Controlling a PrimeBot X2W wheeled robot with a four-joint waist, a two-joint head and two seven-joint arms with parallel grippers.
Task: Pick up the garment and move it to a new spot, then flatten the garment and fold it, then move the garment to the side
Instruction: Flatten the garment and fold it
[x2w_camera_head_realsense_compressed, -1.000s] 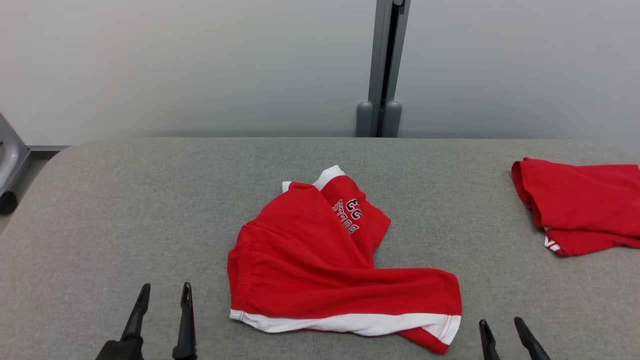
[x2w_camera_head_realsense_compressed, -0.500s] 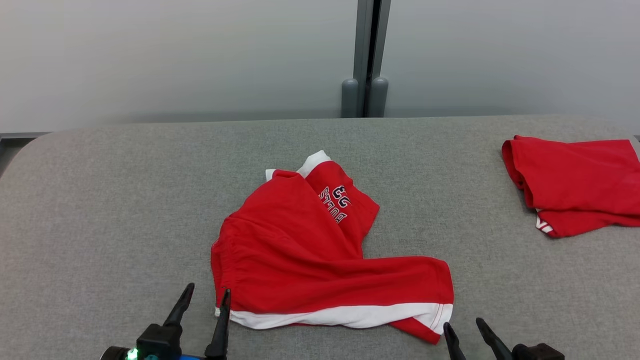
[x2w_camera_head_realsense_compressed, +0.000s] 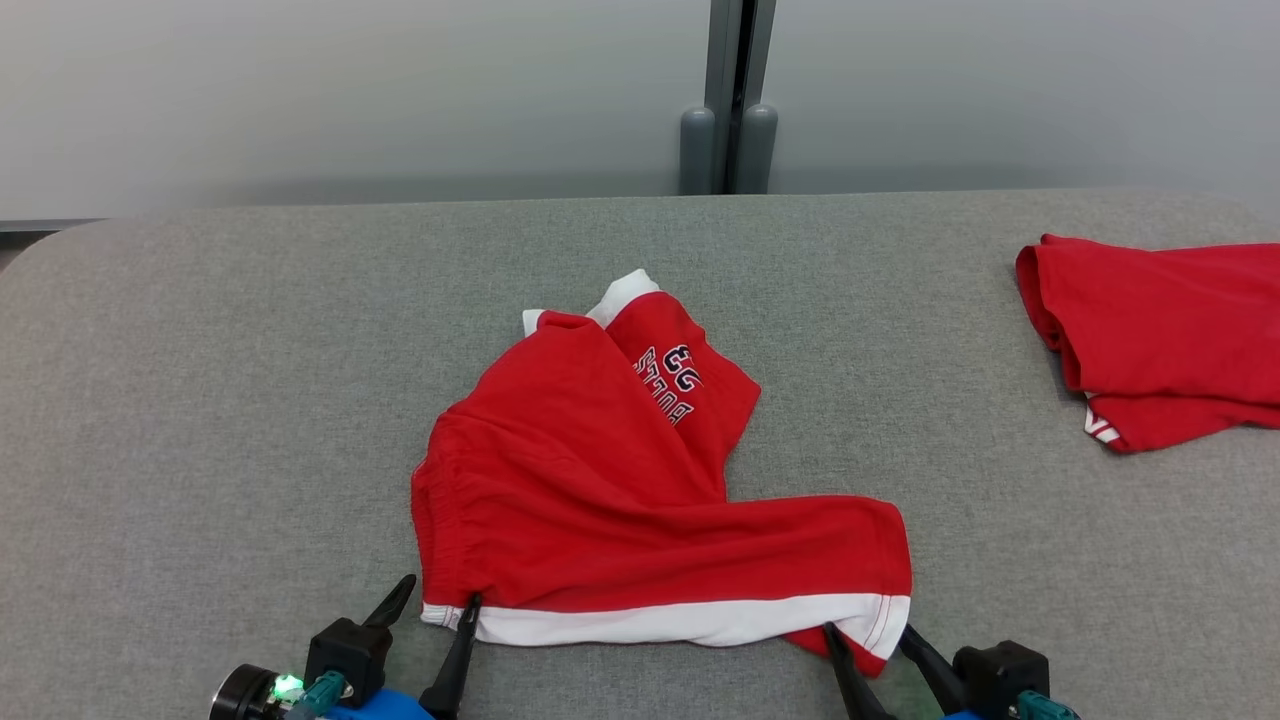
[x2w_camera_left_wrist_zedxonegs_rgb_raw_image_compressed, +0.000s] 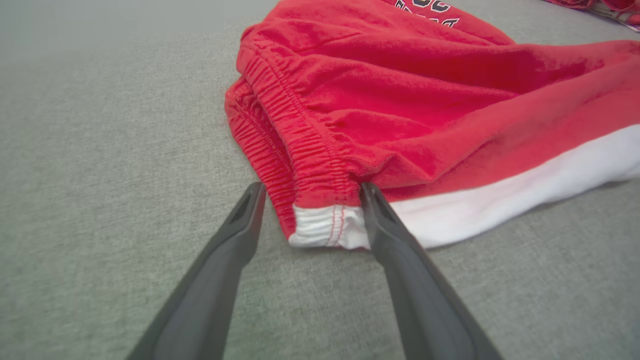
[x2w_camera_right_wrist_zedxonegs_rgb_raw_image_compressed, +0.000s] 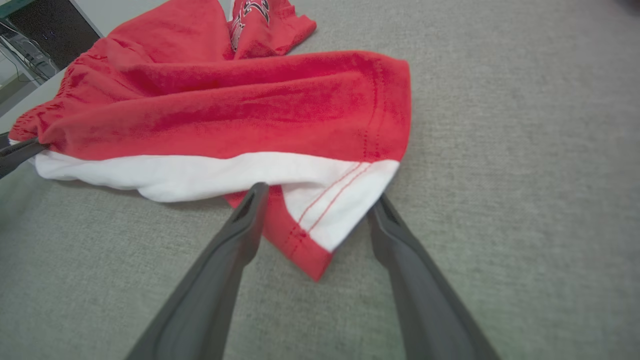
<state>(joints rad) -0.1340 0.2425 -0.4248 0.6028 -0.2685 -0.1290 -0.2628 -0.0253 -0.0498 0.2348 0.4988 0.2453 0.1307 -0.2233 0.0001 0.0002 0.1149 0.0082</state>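
Red shorts (x2w_camera_head_realsense_compressed: 600, 500) lie rumpled mid-bench (x2w_camera_head_realsense_compressed: 200, 400). Left hand (x2w_camera_head_realsense_compressed: 438, 592) is spread around the waistband corner (x2w_camera_left_wrist_zedxonegs_rgb_raw_image_compressed: 320, 227), right hand (x2w_camera_head_realsense_compressed: 866, 632) is spread around the hem corner (x2w_camera_right_wrist_zedxonegs_rgb_raw_image_compressed: 330, 210). I'd push in deeper so every layer gets pinched, then close both together.

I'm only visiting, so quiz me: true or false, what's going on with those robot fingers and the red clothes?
1. The left fingers, open, straddle the waistband corner of the red shorts. True.
2. The right fingers hold the shorts in the air. False: open, they straddle a hem corner; the shorts rest on the grey table.
3. A second red garment lies on the table's right. True.
4. The shorts are neatly folded. False: they lie crumpled, one leg bent aside.
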